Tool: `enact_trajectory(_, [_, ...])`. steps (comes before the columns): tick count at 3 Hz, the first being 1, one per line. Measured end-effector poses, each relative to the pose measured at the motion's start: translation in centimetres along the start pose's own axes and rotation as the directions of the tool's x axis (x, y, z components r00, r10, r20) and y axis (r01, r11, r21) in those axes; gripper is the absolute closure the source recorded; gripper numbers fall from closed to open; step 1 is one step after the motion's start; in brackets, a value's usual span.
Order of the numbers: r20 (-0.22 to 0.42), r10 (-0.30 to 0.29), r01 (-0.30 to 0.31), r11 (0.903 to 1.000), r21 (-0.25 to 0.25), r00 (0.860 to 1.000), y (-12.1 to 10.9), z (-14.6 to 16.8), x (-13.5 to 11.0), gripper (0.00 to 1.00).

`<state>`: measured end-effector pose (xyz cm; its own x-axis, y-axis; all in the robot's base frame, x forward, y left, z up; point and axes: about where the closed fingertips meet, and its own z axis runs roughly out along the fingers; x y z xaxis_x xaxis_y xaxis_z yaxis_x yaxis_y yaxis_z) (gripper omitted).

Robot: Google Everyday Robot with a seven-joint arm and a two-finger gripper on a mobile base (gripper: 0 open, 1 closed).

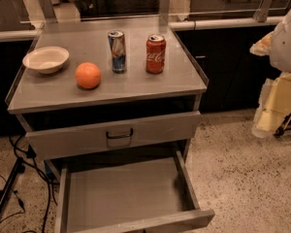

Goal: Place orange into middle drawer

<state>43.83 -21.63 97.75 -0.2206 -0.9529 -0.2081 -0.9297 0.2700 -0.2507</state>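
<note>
The orange (88,75) sits on the grey cabinet top (184,79), at its front left, between a white bowl and a blue can. The middle drawer (126,193) is pulled far out below, a shallow grey box with a bare floor and low side walls. My gripper (263,43) shows at the far right edge, at the tip of the white arm (288,38). It is well to the right of the cabinet, lower in the picture than the cans, and far from the orange. It holds nothing that I can see.
A white bowl (45,58) stands at the left of the top. A blue can (117,51) and a red cola can (155,54) stand behind the orange. The upper drawer front with a dark loop handle (119,134) juts slightly out. Cables (9,178) lie on the floor at left.
</note>
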Motion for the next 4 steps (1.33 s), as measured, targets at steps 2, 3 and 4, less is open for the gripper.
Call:
enact_trajectory(2, [0.085, -0.146, 0.145, 0.9893, 0.016, 0.986, 0.8, -0.8, -5.5, 0.00])
enact_trajectory(3, [0.175, -0.300, 0.298, 0.9538, 0.041, 0.938, 2.4, -1.7, -12.1, 0.00])
enact_trajectory(4, [0.178, -0.307, 0.305, 0.9515, 0.044, 0.935, 2.5, -1.9, -12.4, 0.00])
